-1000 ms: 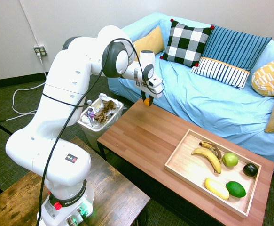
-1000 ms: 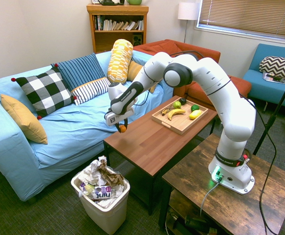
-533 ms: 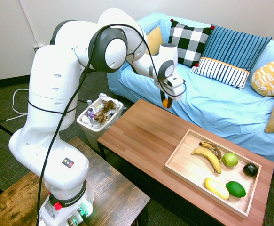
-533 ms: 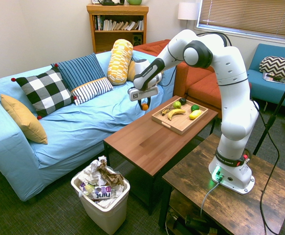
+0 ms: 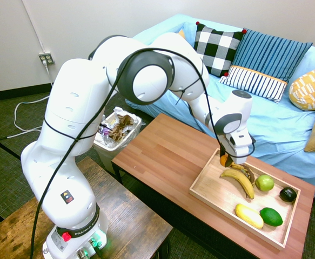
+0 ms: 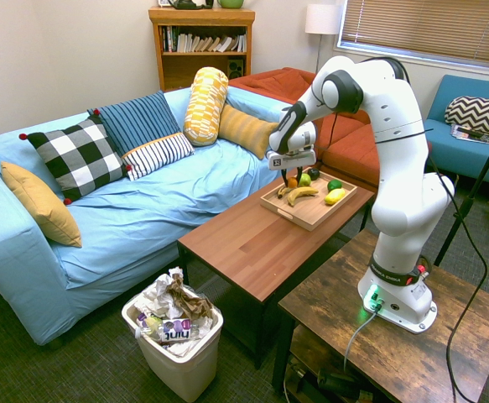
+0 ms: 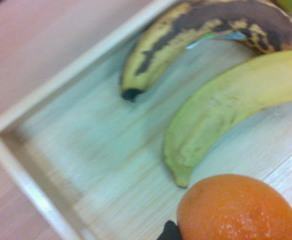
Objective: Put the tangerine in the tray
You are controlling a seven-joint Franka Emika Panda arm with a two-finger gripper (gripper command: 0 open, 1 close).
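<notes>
One gripper (image 5: pixel 226 160) is pinching the tangerine (image 5: pixel 223 159) between closed fingers, and I am seeing it hanging over the left end of the tray (image 5: pixel 207 189), just beside two bananas (image 5: pixel 240 178). Further along the tray, a green apple (image 5: pixel 264 183) and a lime (image 5: pixel 271 216) are lying. Wrist view is showing the fruit above the tray's bare wood.

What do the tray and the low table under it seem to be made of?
The tray looks like pale unfinished wood: matte, with fine grain lines in the wrist view. The table looks like darker reddish-brown wood or a wood-look laminate: plank seams, a smooth, faintly glossy top. Which of these, the pictures leave open.
</notes>
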